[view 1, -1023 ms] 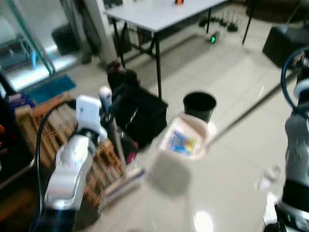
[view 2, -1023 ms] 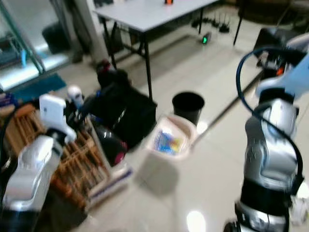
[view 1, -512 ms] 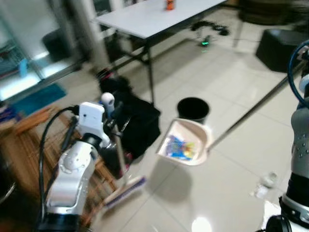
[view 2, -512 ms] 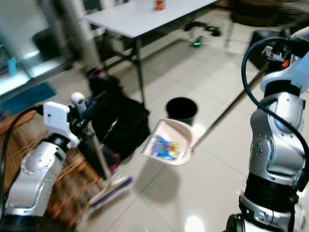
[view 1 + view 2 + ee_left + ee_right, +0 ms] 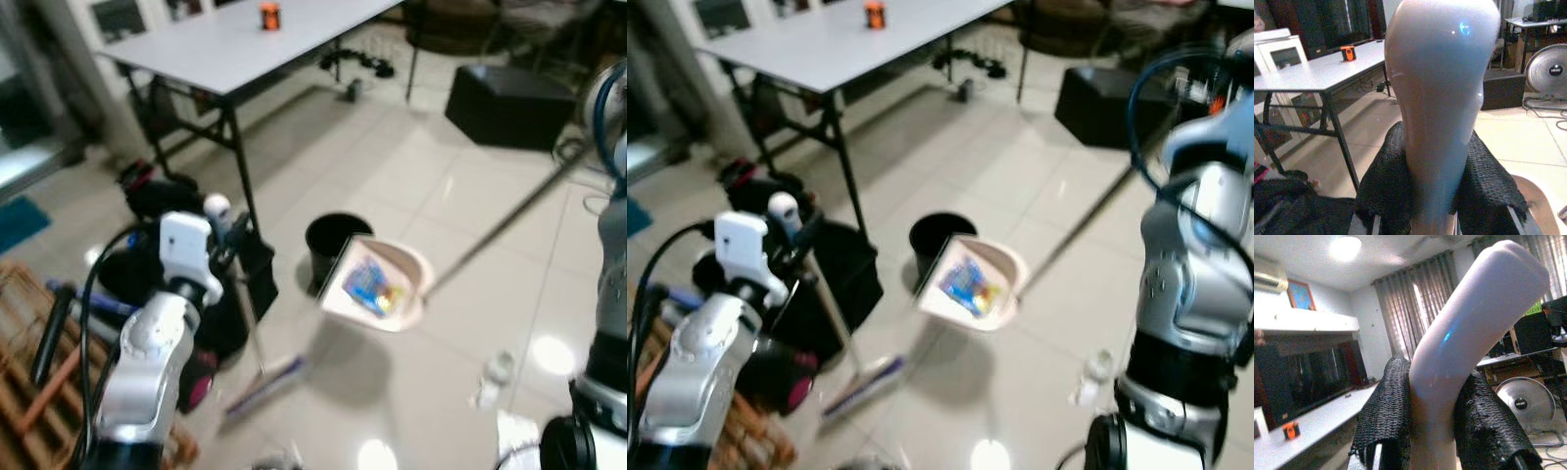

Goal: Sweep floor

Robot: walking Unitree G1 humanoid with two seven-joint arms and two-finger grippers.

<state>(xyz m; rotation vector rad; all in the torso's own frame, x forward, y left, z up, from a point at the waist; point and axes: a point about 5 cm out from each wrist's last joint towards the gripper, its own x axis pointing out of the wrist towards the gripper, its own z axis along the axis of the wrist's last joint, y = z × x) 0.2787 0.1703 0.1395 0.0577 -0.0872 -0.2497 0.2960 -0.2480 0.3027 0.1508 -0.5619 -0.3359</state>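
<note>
change: camera has swung since a second ago; the bin now sits near frame centre, wooden pallet has slid off to the lower left, worktop is further left. Pan hangs closer to the bin than before, nearly at its rim.
left pincer [image 5: 1425, 196]: clamped on the broom [image 5: 257, 333] handle top; black mesh fingers [image 5: 1381, 191] press it from both sides. Arm raised at the robot's left.
broom: handle runs down from the left pincer, tilted; head [image 5: 265, 384] is on the floor, just beside a black bag [image 5: 211, 313].
right pincer [image 5: 1442, 431]: gripped on the pan handle's bent pale end; fingers [image 5: 1386, 416] on both sides of it.
pan [image 5: 377, 287]: pale dustpan held off the floor on a long thin pole [image 5: 509, 217] that slants up toward the robot's right arm [image 5: 1195, 284]. Tipped, open side facing the camera. Blue and yellow scraps [image 5: 372, 284] lie inside.
bin [image 5: 333, 245]: black round bin, upright on the floor, just behind the pan's left edge; touching or not, cannot tell.
floor [image 5: 421, 157]: glossy pale tiles, light glare. A small clear bottle [image 5: 490, 377] lies near the robot's right leg.
worktop [image 5: 225, 44]: white, black legs, far left; a small orange thing [image 5: 268, 14] stands near its far edge.
other: black box [image 5: 509, 93] on the floor at far right; pallet [image 5: 29, 343] at lower left, blurred.
</note>
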